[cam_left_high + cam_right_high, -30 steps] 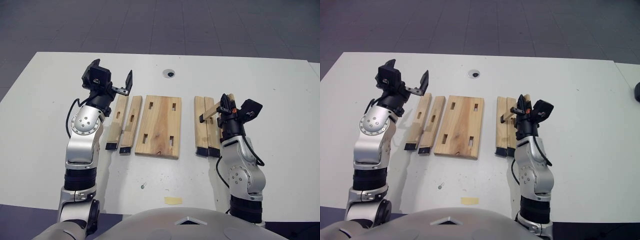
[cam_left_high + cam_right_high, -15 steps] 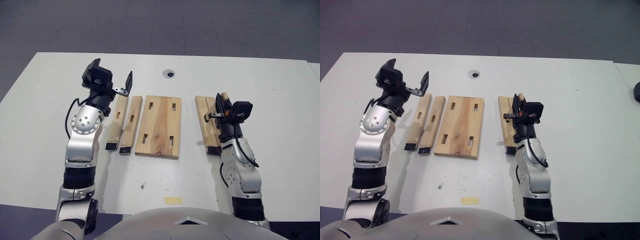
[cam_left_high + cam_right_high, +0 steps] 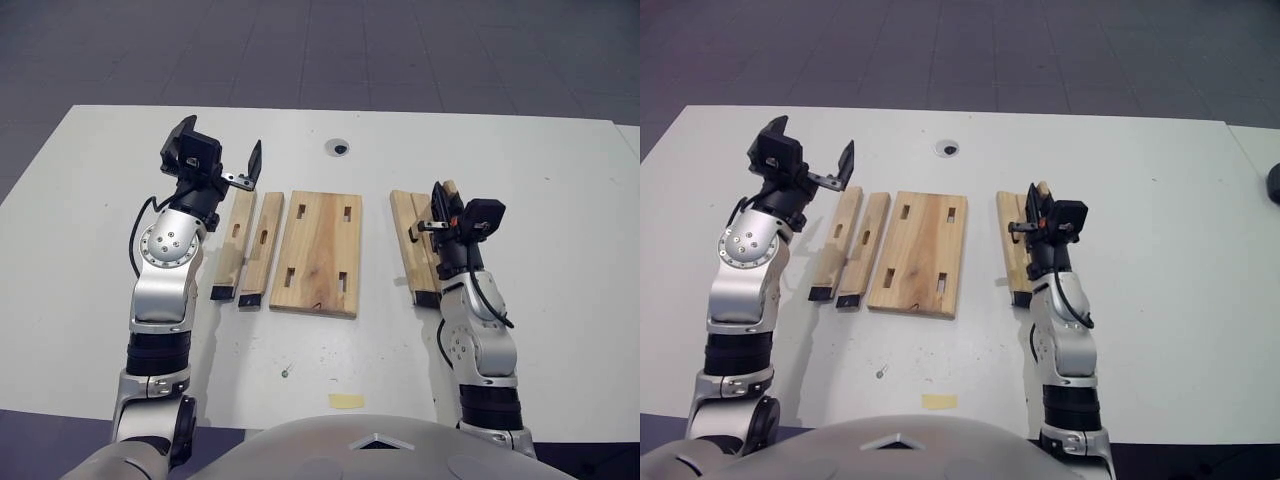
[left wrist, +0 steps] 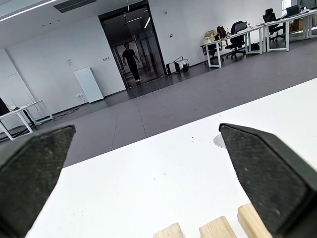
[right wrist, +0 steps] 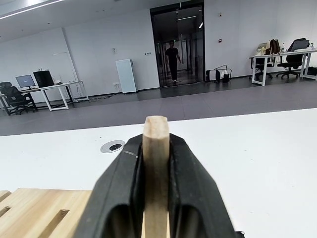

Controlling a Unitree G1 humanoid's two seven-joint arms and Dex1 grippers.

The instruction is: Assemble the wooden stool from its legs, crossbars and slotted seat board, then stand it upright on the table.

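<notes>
The slotted seat board (image 3: 318, 250) lies flat at mid-table. Two wooden legs (image 3: 243, 245) with black feet lie side by side just to its left, and two more legs (image 3: 412, 245) lie to its right. My right gripper (image 3: 438, 203) hovers over the far end of the right legs, shut on a thin wooden crossbar (image 5: 156, 163) that stands upright between its fingers (image 5: 124, 183). My left gripper (image 3: 222, 152) is raised above the far end of the left legs, open and holding nothing (image 4: 146, 130).
A round cable port (image 3: 341, 147) is set in the white table (image 3: 560, 200) beyond the seat board. A yellow tape scrap (image 3: 346, 401) and a small green speck (image 3: 285, 373) lie near the front edge. Bare tabletop extends on both outer sides.
My right wrist has turned, so the crossbar that leaned over the right legs now stands more upright. The right arm barely shifted. The left arm stayed almost still.
</notes>
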